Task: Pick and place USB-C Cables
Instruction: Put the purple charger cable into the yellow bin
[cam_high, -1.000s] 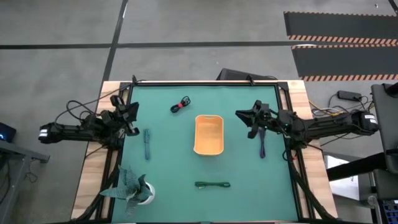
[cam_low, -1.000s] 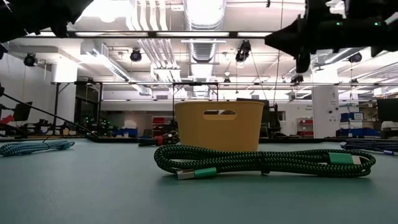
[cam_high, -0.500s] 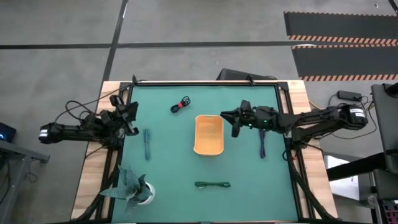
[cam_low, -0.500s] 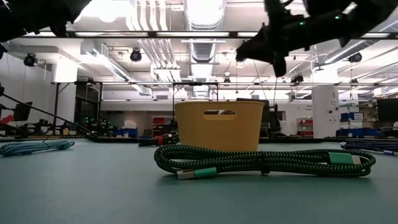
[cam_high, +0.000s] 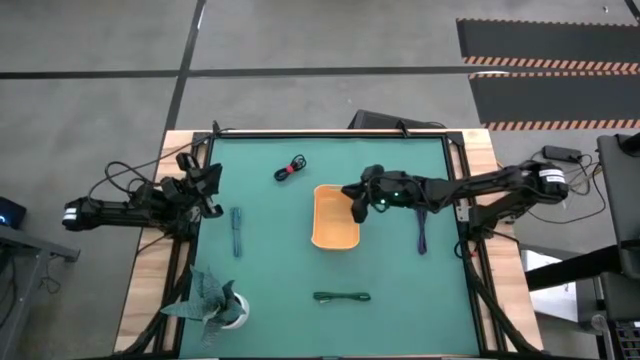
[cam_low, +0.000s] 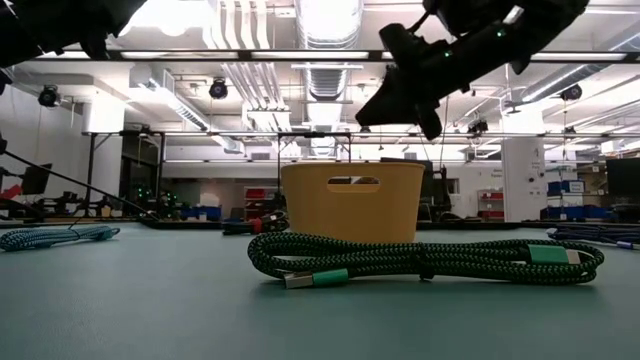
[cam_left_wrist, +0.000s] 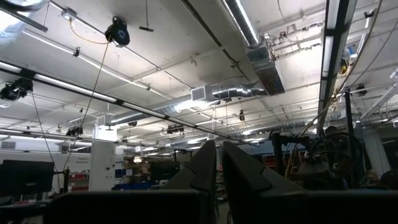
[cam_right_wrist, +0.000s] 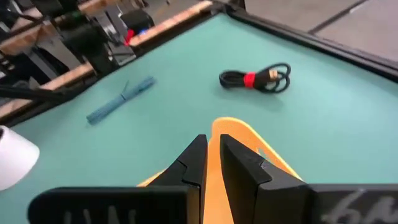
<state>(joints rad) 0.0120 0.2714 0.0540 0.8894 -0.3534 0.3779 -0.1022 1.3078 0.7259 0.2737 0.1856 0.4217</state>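
My right end effector (cam_high: 352, 201): clenched, empty, above orange tray (cam_high: 333, 228) at frame centre. Left end effector (cam_high: 212, 190): clenched, at bench (cam_high: 400, 290) left edge.

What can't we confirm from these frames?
- Tray interior: the low view sees only the outer wall; the right tool covers part of it in the high view.
- Purple cable: partly under the right arm in the high view.
- Left tool: its wrist view shows only ceiling, no table.
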